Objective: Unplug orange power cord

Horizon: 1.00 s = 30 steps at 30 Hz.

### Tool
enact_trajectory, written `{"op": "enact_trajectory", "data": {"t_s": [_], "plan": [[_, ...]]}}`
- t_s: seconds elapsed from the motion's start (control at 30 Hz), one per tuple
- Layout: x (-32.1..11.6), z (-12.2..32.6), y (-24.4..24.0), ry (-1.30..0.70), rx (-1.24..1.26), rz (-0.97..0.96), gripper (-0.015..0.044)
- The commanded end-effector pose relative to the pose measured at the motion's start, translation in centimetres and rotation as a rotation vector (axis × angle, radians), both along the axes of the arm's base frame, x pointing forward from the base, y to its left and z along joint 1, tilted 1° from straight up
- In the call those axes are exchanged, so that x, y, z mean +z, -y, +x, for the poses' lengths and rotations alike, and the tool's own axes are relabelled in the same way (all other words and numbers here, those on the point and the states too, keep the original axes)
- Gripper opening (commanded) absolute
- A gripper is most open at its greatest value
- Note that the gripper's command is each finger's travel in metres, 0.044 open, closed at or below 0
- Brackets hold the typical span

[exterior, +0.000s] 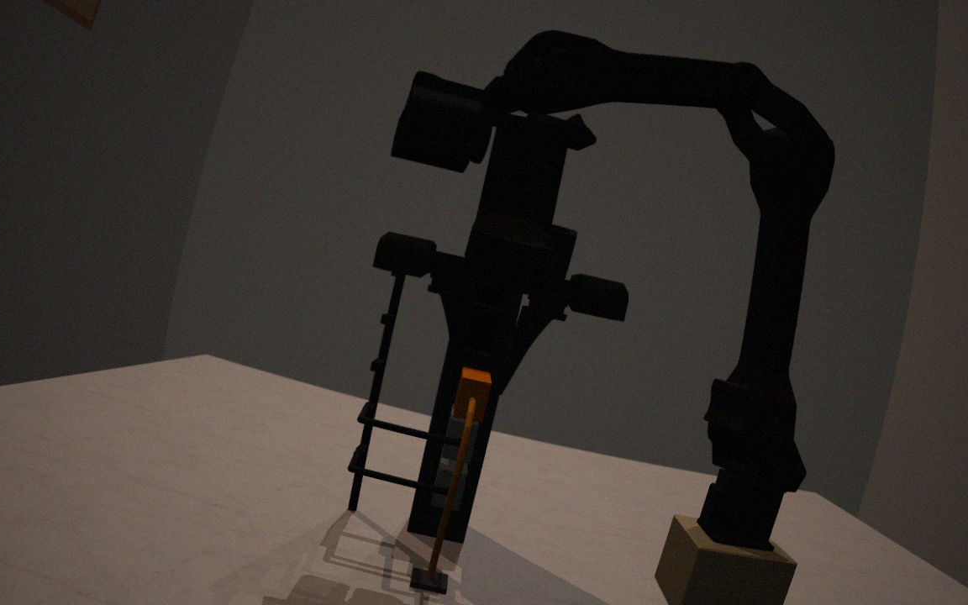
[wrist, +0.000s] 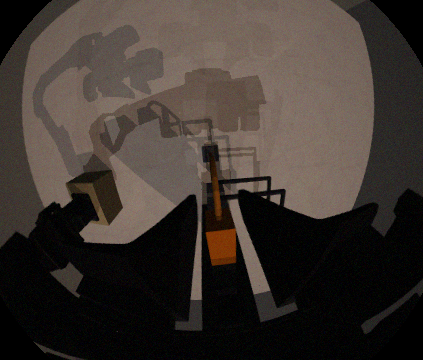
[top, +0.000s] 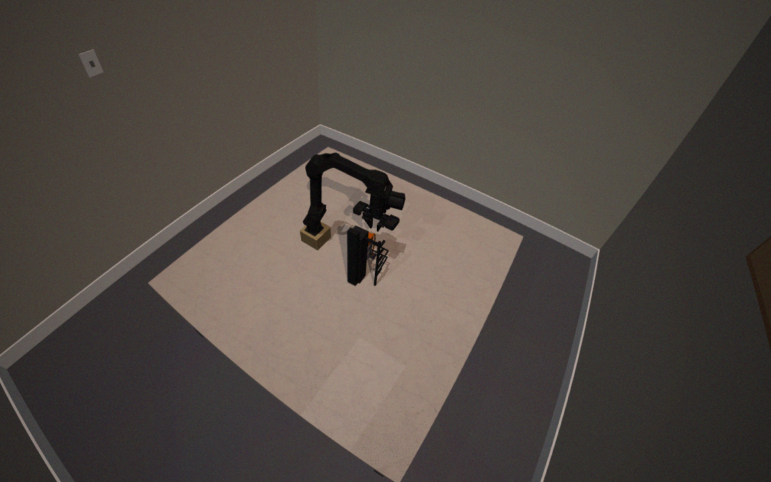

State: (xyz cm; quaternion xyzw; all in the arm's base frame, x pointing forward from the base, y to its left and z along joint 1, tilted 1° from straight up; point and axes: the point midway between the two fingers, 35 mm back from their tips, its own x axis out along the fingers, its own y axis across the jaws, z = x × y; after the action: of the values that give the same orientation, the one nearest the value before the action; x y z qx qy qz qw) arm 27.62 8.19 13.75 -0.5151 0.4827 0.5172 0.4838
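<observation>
Pale floor panel, grey border, dim walls: that was the top view, with the arm [top: 340, 171] arched over from its tan base block [top: 315, 237] on the left. The gripper [top: 374, 230] pointed straight down at the far end of the black power strip [top: 355, 258]. A speck of orange plug [top: 371, 236] showed right beneath it, and a thin black rack [top: 379, 260] stood just to the right of the strip.

On to the exterior view, where the strip stood nearly upright. The plug sat at its top end, right at the fingertips, and looked seated rather than pulled clear. The orange cord [exterior: 451, 489] ran down the strip's face to a small dark foot on the floor.

Wrist view next, and this was the telling one. The plug sat between the two black fingers, with a sliver of space on each side. The jaws stood fairly narrow, straddling it rather than pinching it, and holding nothing.

By my call, the pull itself was not yet done. The next move called for squeezing firmly on the plug and drawing it straight away from the strip. After that, the jaws needed to spread wide and back off from plug, cord and strip.
</observation>
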Motion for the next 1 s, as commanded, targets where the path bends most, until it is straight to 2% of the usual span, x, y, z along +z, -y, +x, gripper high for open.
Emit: {"op": "enact_trajectory", "data": {"t_s": [0.0,0.5,0.97], "plan": [[0.0,0.0,0.1,0.0,0.003,-0.002,0.016],[0.9,0.0,0.2,0.01,0.006,0.0,0.016],[0.9,0.3,2.4,0.011,0.006,-0.002,0.016]]}}
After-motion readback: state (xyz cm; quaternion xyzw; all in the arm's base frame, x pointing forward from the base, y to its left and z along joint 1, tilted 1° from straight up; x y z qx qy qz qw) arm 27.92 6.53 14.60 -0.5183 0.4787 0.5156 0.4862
